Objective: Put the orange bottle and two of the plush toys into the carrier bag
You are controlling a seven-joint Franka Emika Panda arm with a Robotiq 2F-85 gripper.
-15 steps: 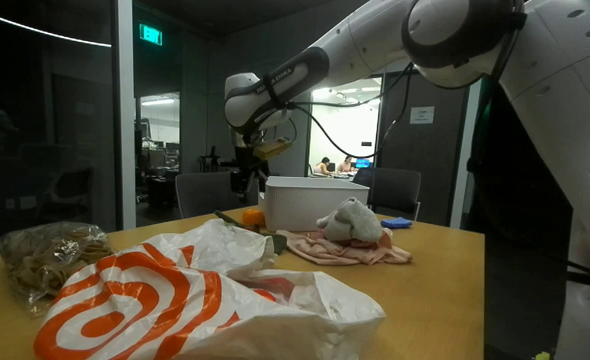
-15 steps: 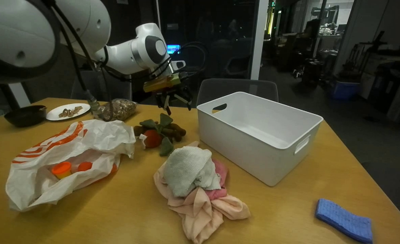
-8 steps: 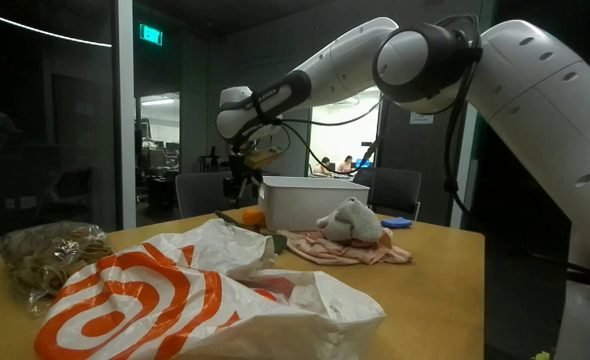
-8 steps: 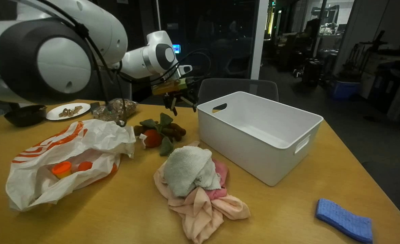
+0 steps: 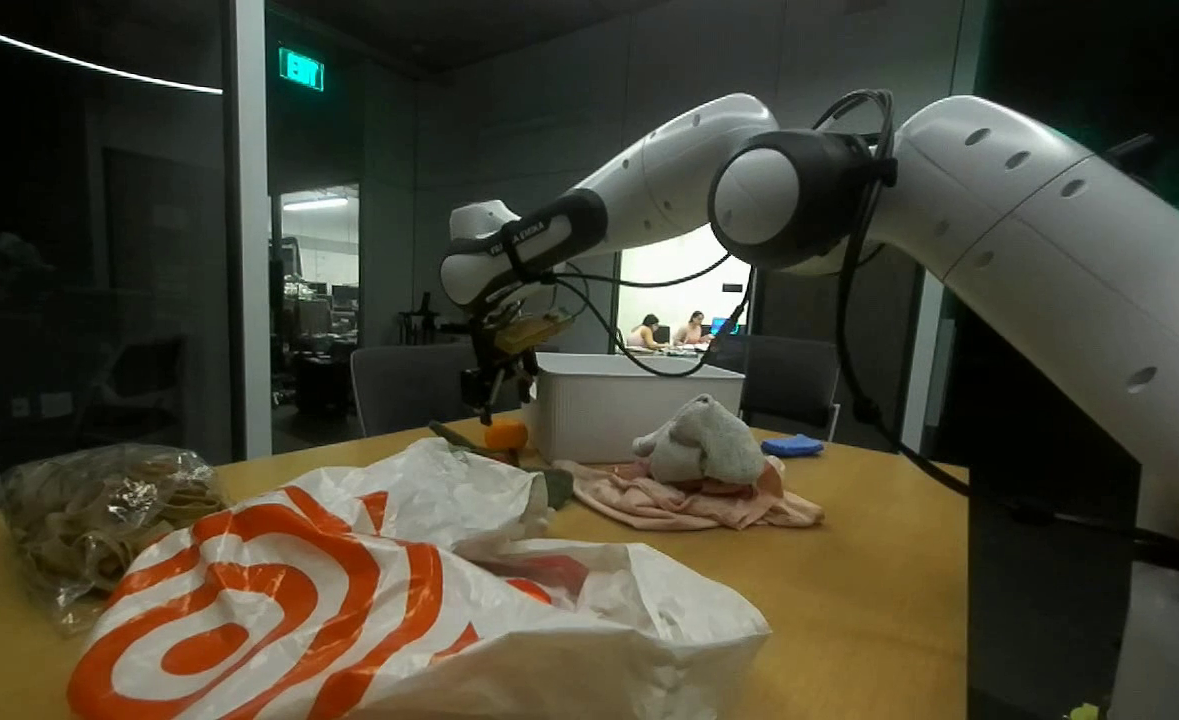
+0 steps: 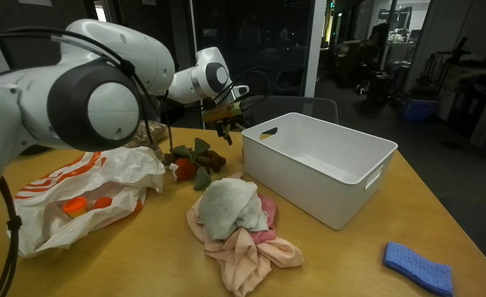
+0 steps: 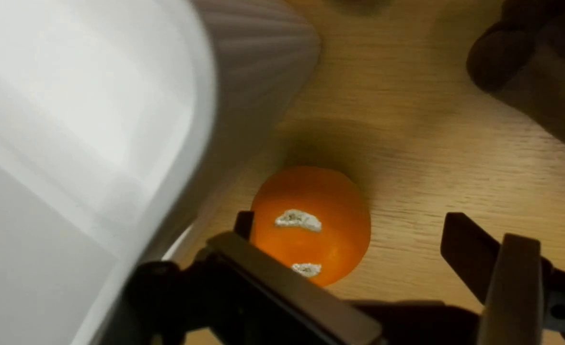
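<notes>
The orange bottle (image 7: pixel 320 196), a rounded orange thing with two white marks seen from above, sits on the table beside a corner of the white box. My gripper (image 7: pixel 351 225) is open just above it. The left finger overlaps its edge, and bare table shows before the right one. In an exterior view the gripper (image 5: pixel 506 400) hangs over the orange bottle (image 5: pixel 506 435). A fluffy whitish-grey plush toy (image 6: pixel 228 208), cloth-like, lies on a flat pinkish-tan one (image 6: pixel 243 264). The carrier bag (image 6: pixel 119 165) lies on its side, an orange-lidded tub (image 6: pixel 75 207) within its mouth.
The white box (image 6: pixel 292 185) stands close against my left finger. Soft brown things with green leaves and a red ball (image 6: pixel 186 169) lie between bag and box. A clear plastic bag (image 5: pixel 109 520) rests near the table's edge. A blue pad (image 6: pixel 418 268) lies beyond the box.
My gripper has come down and toward the white box, over the orange bottle, staying open. The box has shifted slightly; the bottle, plush toys and bag look unmoved.
</notes>
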